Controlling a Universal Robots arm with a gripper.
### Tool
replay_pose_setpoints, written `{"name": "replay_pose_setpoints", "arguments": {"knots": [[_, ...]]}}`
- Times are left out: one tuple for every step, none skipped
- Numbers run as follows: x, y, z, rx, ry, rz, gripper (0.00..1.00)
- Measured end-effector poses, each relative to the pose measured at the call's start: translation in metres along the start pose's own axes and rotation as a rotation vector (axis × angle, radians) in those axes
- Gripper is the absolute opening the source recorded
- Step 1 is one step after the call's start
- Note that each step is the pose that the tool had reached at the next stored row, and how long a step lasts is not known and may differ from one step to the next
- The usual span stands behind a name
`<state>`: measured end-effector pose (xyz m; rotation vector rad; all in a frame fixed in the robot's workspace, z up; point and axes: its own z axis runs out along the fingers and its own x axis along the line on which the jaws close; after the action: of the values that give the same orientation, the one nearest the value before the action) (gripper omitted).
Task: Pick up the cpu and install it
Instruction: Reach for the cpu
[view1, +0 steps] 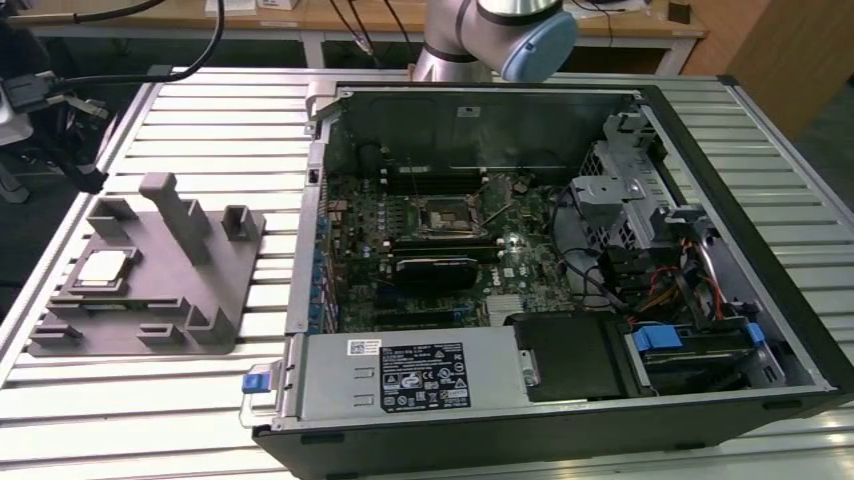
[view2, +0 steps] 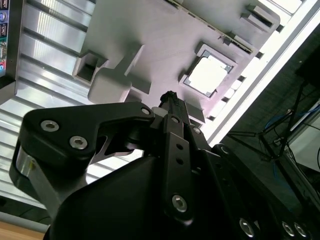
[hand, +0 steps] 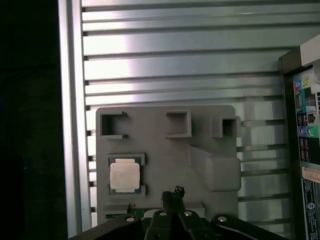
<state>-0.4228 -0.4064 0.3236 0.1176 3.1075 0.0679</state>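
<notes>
The cpu (view1: 104, 268) lies flat in a recess of the grey tray (view1: 174, 300), on the exterior view's left, its silver top facing up. In both wrist views it shows as a pale square (view2: 207, 75) (hand: 124, 176) on the tray (view2: 150, 35) (hand: 165, 150). My gripper (view2: 170, 97) (hand: 173, 192) hangs well above the tray, a little to the side of the cpu and apart from it. Its fingers are shut together with nothing between them. The black socket (view1: 441, 215) sits on the motherboard inside the open computer case (view1: 534, 250).
The tray has several upright posts (view1: 171, 215) and blocks near the cpu. The case wall (view1: 310, 230) rises beside the tray, and its rear ports (hand: 305, 125) show in the first wrist view. The slatted metal table (view1: 134, 400) runs under everything. The arm's base (view1: 494, 30) stands behind the case.
</notes>
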Motion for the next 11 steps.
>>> {"name": "replay_pose_setpoints", "arguments": {"knots": [[0.0004,-0.0002,0.0010,0.0000,0.0000,0.000,0.11],[0.0009,-0.0004,0.0018,0.0001,0.0001,0.000,0.11],[0.0013,-0.0006,0.0026,0.0002,0.0003,0.000,0.11],[0.0020,-0.0010,0.0037,0.0001,0.0002,0.000,0.11],[0.0029,-0.0014,0.0047,0.0001,0.0001,0.000,0.11],[0.0039,-0.0019,0.0057,0.0000,0.0001,0.000,0.11],[0.0049,-0.0025,0.0066,0.0001,0.0001,0.000,0.11],[0.0059,-0.0031,0.0076,0.0001,0.0001,0.000,0.11],[0.0069,-0.0036,0.0086,0.0000,0.0000,0.000,0.11],[0.0075,-0.0039,0.0092,0.0000,0.0000,0.000,0.11],[0.0075,-0.0040,0.0094,0.0000,-0.0001,0.000,0.11]]}}
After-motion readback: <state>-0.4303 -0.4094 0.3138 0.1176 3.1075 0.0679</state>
